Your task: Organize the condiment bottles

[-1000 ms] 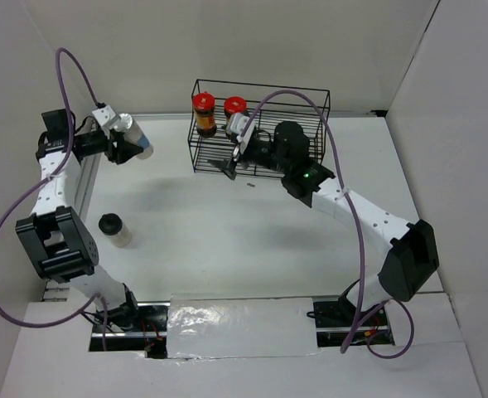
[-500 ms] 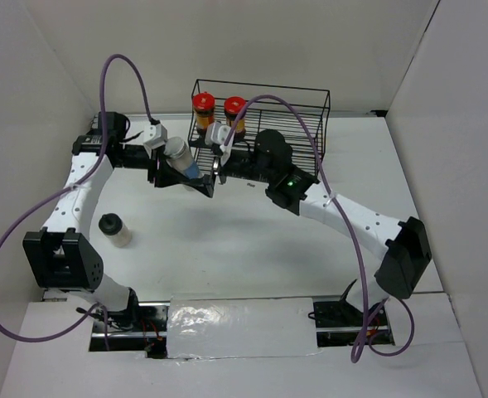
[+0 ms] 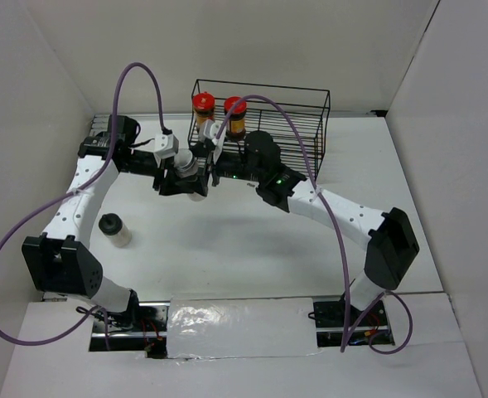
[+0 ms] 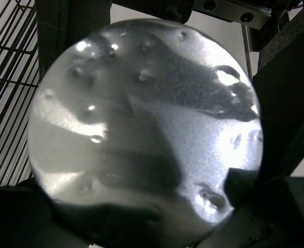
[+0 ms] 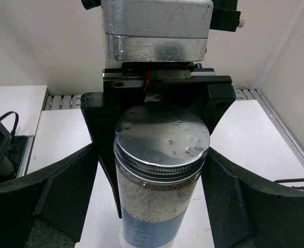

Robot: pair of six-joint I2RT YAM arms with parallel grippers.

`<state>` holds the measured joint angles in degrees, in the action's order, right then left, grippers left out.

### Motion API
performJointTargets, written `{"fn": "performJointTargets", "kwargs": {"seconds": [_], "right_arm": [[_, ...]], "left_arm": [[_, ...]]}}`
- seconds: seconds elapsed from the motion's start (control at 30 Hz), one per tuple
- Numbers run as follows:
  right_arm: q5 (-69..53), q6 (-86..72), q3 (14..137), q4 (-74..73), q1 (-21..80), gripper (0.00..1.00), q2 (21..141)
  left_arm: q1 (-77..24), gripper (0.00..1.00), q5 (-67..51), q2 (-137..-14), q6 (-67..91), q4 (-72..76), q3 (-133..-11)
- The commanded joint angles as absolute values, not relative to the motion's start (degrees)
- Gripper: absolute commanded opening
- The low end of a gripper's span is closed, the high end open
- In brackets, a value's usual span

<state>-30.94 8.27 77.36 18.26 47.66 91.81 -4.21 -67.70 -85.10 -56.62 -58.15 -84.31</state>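
Note:
My left gripper [image 3: 180, 176] is shut on the white bottle with the bluish label [image 3: 190, 171] and holds it above the table, in front of the rack's left end. Its silver lid fills the left wrist view [image 4: 141, 129]. My right gripper [image 3: 211, 157] is open, with one finger on each side of this bottle [image 5: 159, 196], just below the lid. Two brown jars with red lids [image 3: 203, 113] [image 3: 235, 115] stand in the black wire rack [image 3: 310, 124]. The pale bottle with the black cap [image 3: 114, 229] stands on the table at the left.
The rack stands at the back middle of the table, its right part holding nothing. Its wires show at the left of the left wrist view [image 4: 7, 62]. White walls close the table in at the back and both sides.
My left arm has carried the white bottle from the far left to the right, up to the rack front. My right gripper has moved left, and its fingers now straddle the bottle.

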Motion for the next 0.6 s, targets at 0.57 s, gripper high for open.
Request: {"fn": "performJointTargets", "kwargs": {"seconds": [0.57], "right_arm": [[-35.1, 5.3, 78.8, 25.1, 43.3, 0.88, 89.7]], "left_arm": [[-4.8, 0.0, -72.0, -82.3, -62.8, -59.7, -83.8]]}}
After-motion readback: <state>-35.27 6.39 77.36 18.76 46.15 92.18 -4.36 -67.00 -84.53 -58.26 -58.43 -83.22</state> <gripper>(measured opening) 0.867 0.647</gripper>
